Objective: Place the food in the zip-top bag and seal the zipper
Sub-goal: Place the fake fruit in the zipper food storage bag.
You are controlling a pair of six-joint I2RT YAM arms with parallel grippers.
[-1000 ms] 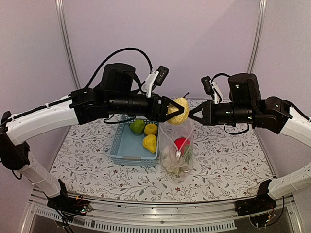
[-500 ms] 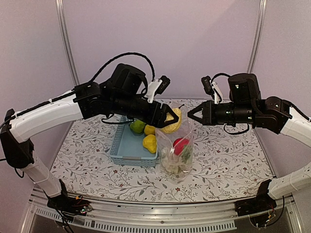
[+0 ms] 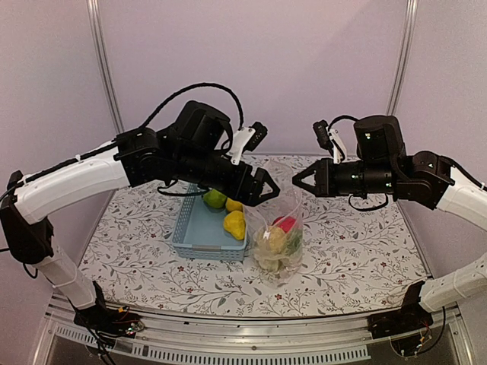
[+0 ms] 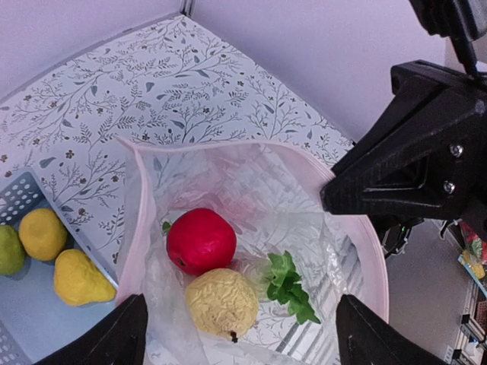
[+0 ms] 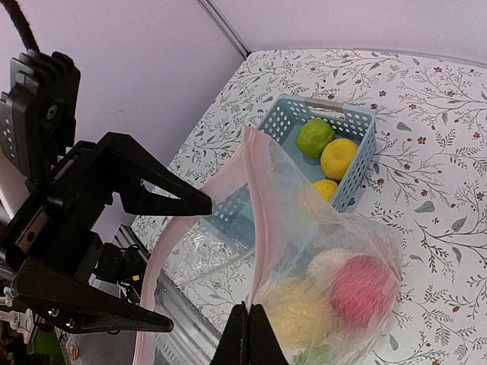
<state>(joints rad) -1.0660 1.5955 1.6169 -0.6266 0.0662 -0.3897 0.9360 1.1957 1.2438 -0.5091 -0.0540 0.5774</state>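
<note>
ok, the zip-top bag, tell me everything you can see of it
The zip-top bag is clear, crinkly plastic with a pinkish zipper rim, unsealed and gaping wide. It stands upright on the floral table, just right of the blue basket. Inside lie a red tomato, a wrinkled pale-yellow piece and green leaves. The right gripper pinches its rim, shut; the open left gripper hovers over the mouth.

No legible text, labels or numbers anywhere
</note>
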